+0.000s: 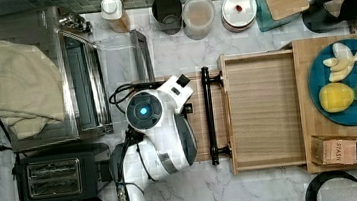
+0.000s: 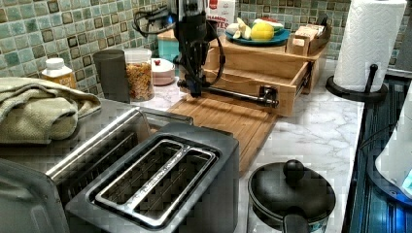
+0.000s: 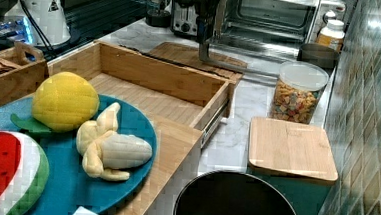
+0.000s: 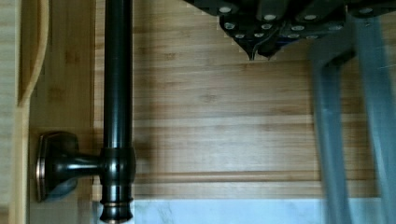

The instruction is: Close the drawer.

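In the top view the drawer (image 1: 264, 110) stands pulled out to the top view's left over the marble tabletop (image 1: 256, 188), its black handle (image 1: 210, 115) just right of the arm, while in the left view the tool (image 2: 193, 90) hangs beside that bar, and in the wrist view its fingertips (image 4: 259, 52) meet, closed on nothing.
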